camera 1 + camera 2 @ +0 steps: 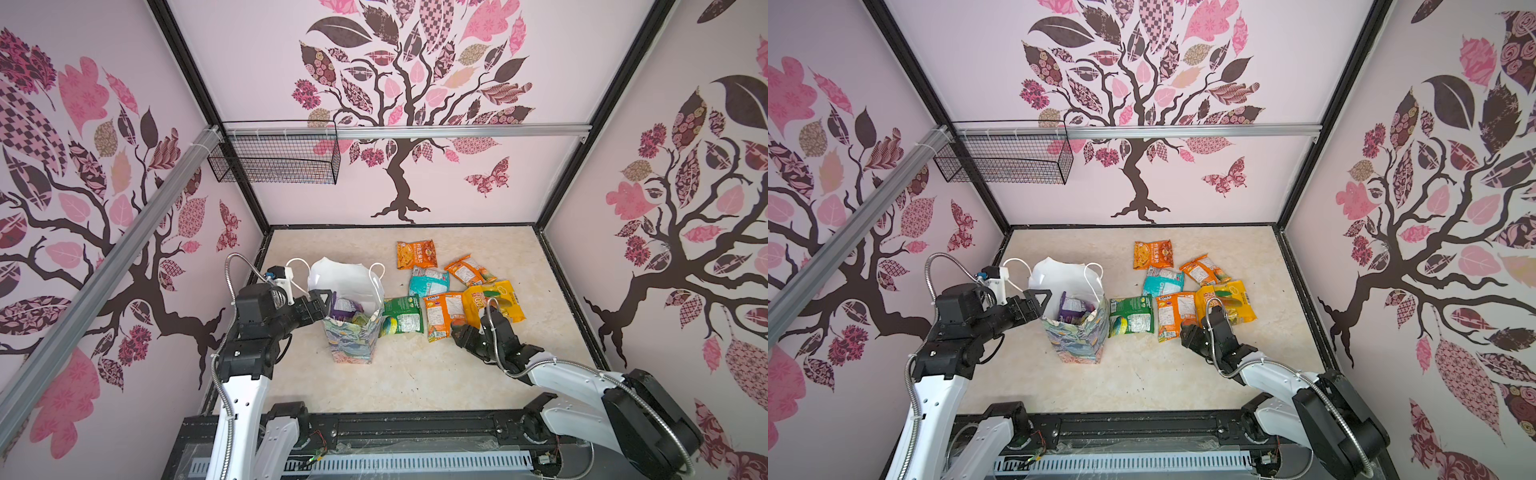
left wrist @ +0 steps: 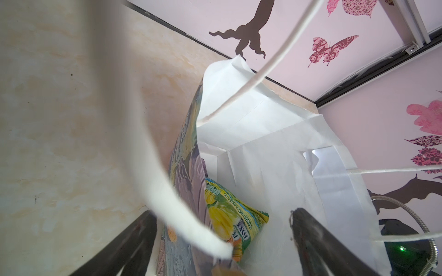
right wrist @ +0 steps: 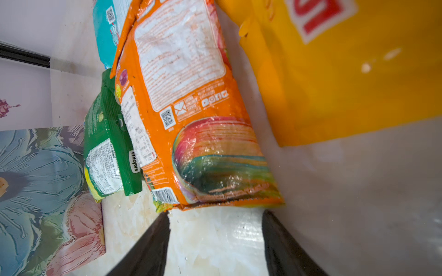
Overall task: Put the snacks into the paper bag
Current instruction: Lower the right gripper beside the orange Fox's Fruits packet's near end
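Paper bag (image 1: 353, 345) upright, purple packet (image 1: 344, 308) and yellow-green packet (image 2: 229, 215) inside.

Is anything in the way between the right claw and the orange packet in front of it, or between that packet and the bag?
Nothing lies between the right gripper and the orange packet, only bare table. Between that packet and the paper bag lies the green packet, right beside the bag. Lifting over it should probably clear it.

Upright paper bag (image 1: 353, 336) left of loose snacks (image 1: 442, 313); packets (image 1: 343, 307) inside it
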Tool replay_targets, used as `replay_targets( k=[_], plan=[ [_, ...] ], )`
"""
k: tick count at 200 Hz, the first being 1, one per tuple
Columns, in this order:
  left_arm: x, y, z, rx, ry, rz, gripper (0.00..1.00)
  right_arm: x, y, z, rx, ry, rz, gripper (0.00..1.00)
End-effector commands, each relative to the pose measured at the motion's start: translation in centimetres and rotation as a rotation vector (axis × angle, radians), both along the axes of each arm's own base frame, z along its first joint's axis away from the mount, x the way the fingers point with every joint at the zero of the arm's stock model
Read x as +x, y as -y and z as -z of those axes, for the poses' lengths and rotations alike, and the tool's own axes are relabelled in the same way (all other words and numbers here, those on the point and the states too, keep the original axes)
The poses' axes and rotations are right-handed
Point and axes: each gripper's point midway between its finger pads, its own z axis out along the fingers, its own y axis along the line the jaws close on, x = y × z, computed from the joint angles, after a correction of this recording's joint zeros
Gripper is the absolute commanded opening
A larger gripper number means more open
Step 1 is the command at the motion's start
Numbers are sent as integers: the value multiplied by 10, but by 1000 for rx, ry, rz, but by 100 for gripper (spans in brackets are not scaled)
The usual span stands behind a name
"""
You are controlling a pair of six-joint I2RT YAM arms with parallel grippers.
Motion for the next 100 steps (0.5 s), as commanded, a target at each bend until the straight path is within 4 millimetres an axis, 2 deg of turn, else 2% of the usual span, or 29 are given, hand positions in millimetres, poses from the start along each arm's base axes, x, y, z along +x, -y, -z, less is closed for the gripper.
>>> replay_targets(
  k=[1, 43, 100],
  plan=[
    [-1, 0, 4, 12, 16, 6, 92, 7, 7, 1, -8, 22, 58, 59],
    [-1, -3, 5, 24, 11, -9, 93, 4, 15, 6, -34, 27, 79, 53],
    [0, -3, 9, 26, -8, -7, 93, 8, 20, 2, -20, 100, 107, 33]
  ],
)
